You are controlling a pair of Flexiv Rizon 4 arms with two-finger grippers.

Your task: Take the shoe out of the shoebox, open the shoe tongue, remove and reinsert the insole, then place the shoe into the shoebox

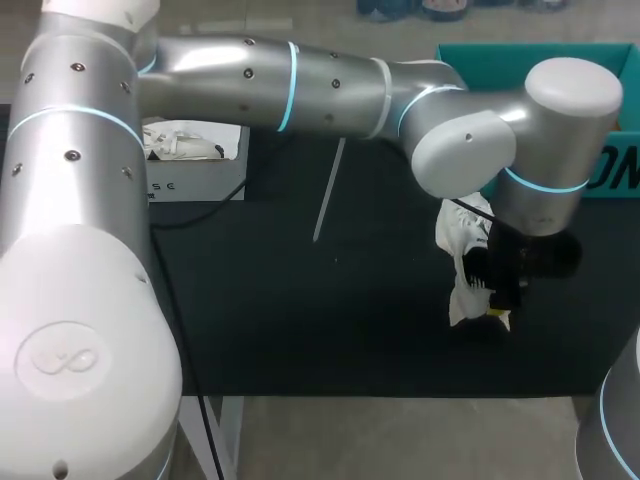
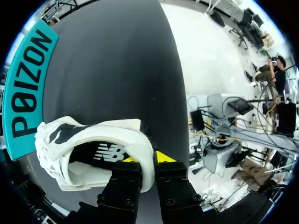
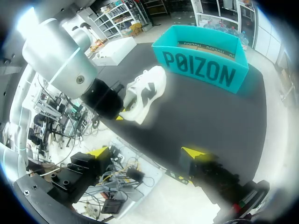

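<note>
Jaws of the left gripper (image 2: 148, 158) stand narrow, pinching the heel rim of the white shoe (image 2: 93, 140) just outside the teal shoebox (image 2: 25, 84), the right gripper (image 3: 147, 151) wide and empty; light, soft-walled, the shoe is likely best held at its stiffer heel.

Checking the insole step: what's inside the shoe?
The shoe shows a dark insole with a white logo, and one finger of the left hand. Its toe end is hidden.
</note>
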